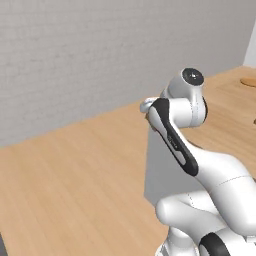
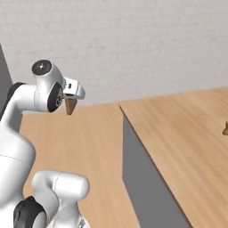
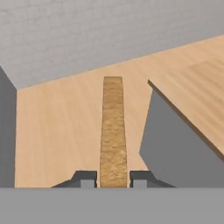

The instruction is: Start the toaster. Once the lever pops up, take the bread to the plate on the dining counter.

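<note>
My gripper (image 3: pixel 113 179) is shut on the bread (image 3: pixel 113 127), a thin tan slice seen edge-on that stretches away between the two fingertips. From the right base view the bread (image 2: pixel 70 107) hangs below the hand (image 2: pixel 73 91), up in the air and left of the dining counter (image 2: pixel 178 133). The counter's light wood top (image 1: pixel 225 120) has a grey side panel (image 3: pixel 175 148). A light-brown plate (image 1: pixel 248 81) shows partly at the counter's far right edge. The toaster is out of view.
A grey brick wall (image 2: pixel 133 44) closes the back, with wooden floor (image 1: pixel 75 170) between it and me. A dark grey cabinet side (image 3: pixel 6 131) stands on the left. A small brown object (image 2: pixel 225 129) sits on the counter at the frame's right edge.
</note>
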